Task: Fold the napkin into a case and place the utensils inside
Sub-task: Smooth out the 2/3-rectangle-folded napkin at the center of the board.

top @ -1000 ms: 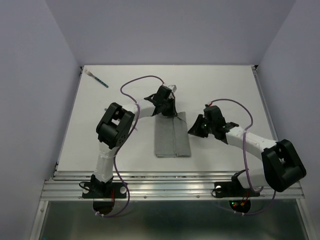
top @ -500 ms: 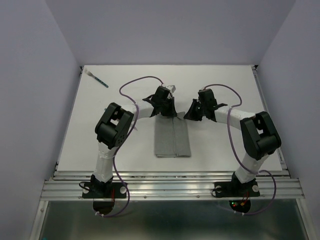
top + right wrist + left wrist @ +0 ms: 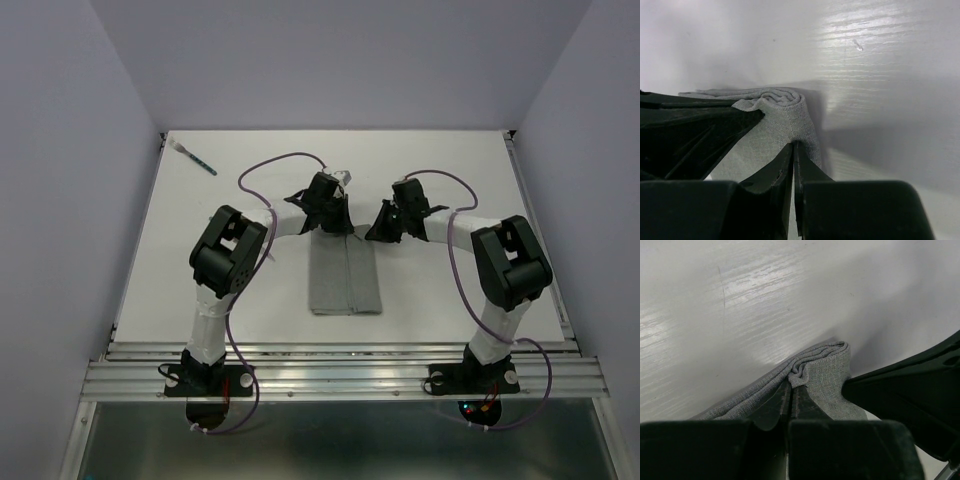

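Folded napkin at centre. Left gripper pinched shut on its 12 o'clock edge; right gripper likewise at 1 o'clock; utensil lies at 10 o'clock.

The right tool has swung in from the right and pinched shut on the napkin at its far right corner

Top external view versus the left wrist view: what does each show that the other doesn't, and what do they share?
Only the top external view shows the whole napkin folded into a long strip, both arms from base to wrist, and one teal-handled utensil lying near the far left corner of the table. Only the left wrist view shows, close up, the left gripper shut on a bunched, layered edge of the cloth. Both show the napkin, the white table and the left gripper at the napkin's far end.
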{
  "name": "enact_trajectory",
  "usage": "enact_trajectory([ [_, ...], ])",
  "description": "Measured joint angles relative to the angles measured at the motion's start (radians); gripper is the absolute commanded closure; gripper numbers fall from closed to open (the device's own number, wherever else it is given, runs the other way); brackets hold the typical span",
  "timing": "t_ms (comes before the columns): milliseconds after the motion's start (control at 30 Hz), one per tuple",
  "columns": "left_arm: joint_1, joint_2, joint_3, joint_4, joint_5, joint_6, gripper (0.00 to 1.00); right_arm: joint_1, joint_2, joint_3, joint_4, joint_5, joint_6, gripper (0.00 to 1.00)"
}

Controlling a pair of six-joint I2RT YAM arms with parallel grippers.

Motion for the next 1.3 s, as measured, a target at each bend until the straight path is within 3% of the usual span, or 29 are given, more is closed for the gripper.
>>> enact_trajectory([
  [133, 0.0, -0.001, -0.002, 0.003, 0.0, 0.0, 0.97, 0.0, 0.039, 0.003, 0.004, 0.011, 0.005, 0.91],
  [200, 0.0, -0.005, -0.007, 0.003, -0.001, 0.0, 0.86, -0.002, 0.042, 0.011, -0.001, 0.026, 0.005, 0.91],
  [233, 0.001, -0.009, -0.01, 0.002, -0.002, 0.0, 0.75, -0.001, 0.043, 0.015, -0.006, 0.037, 0.005, 0.91],
  [333, 0.001, -0.024, -0.024, -0.006, -0.013, 0.005, 0.59, 0.001, 0.046, 0.022, -0.011, 0.052, 0.004, 0.91],
  [533, 0.001, -0.089, -0.061, -0.06, -0.057, 0.003, 0.54, 0.004, 0.046, 0.022, -0.011, 0.061, 0.004, 0.92],
  [667, 0.001, -0.148, -0.073, -0.076, -0.082, -0.013, 0.61, 0.004, 0.046, 0.023, -0.013, 0.062, 0.004, 0.91],
  [1000, 0.002, -0.206, -0.095, -0.003, -0.033, -0.082, 0.97, 0.004, 0.046, 0.024, -0.017, 0.062, 0.004, 0.92],
  [1300, 0.002, -0.097, -0.059, 0.024, 0.021, -0.095, 1.0, 0.004, 0.046, 0.024, -0.018, 0.062, 0.004, 0.92],
])
